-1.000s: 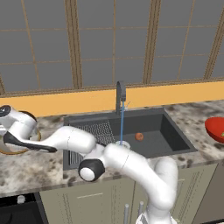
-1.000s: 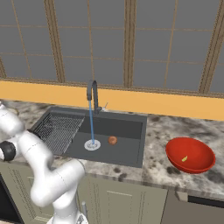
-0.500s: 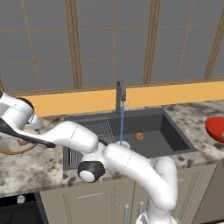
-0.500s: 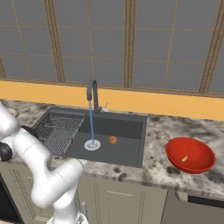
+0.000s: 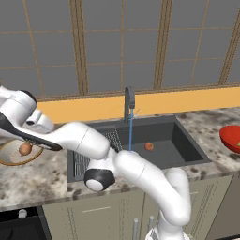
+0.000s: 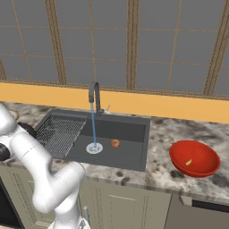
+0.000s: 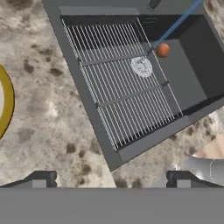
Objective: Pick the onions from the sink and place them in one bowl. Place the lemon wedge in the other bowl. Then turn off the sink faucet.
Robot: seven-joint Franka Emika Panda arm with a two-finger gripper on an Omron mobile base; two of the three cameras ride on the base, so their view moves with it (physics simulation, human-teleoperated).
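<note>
My gripper (image 7: 111, 179) is open with nothing between its fingertips (image 7: 41, 178). In the left base view the gripper (image 5: 30, 136) hovers over the far-left counter, just above the beige bowl (image 5: 8, 159). One onion (image 5: 25, 149) lies in that bowl. The other onion (image 5: 149, 146) (image 6: 115, 143) (image 7: 162, 50) sits on the floor of the sink (image 6: 129, 154), beside the water stream. The red bowl (image 6: 194, 157) on the right counter holds the lemon wedge (image 6: 189, 162). Blue water runs from the sink faucet (image 6: 95, 96) (image 5: 129, 101).
A ribbed rack (image 7: 120, 83) (image 6: 60, 134) covers the sink's left half, and the round white drain (image 6: 94, 148) lies under the stream. Speckled stone counter (image 7: 48, 118) lies between the beige bowl's rim (image 7: 6, 100) and the sink. A windowed wall rises behind the orange backsplash.
The hand has lifted up and away from the beige bowl, jaws still open. The onion lying in that bowl has come into sight. The sink's onion has not moved.
</note>
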